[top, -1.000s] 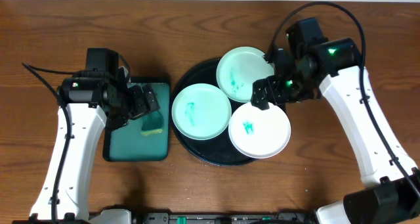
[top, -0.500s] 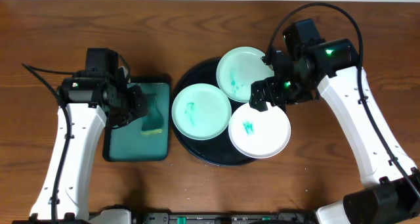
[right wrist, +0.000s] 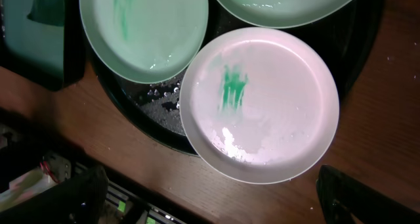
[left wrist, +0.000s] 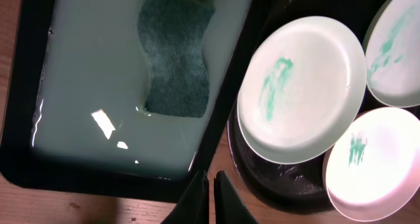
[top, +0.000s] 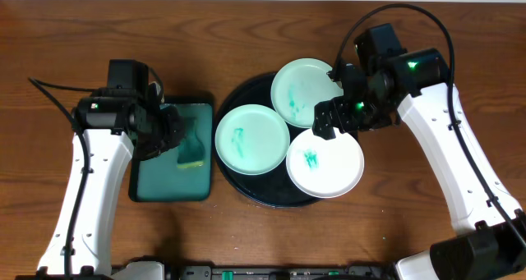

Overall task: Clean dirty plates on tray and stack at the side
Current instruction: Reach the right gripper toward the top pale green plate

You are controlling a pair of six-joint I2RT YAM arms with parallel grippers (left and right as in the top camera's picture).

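Left fingers point(left wrist: 211, 194) closed, empty, near the sponge point(left wrist: 176, 53) — probably to fetch it; right fingers point(top: 327, 121) spread above the tray's point(top: 261, 190) five-o'clock plate point(top: 325, 162).

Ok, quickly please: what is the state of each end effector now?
Left end effector: closed, holding nothing.
Right end effector: open, holding nothing, over the small white round plate.

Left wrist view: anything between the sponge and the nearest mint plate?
Nothing loose. In the left wrist view, only the wet floor and rim of the teal tray, then the edge of the black tray, separate the sponge and the mint plate.
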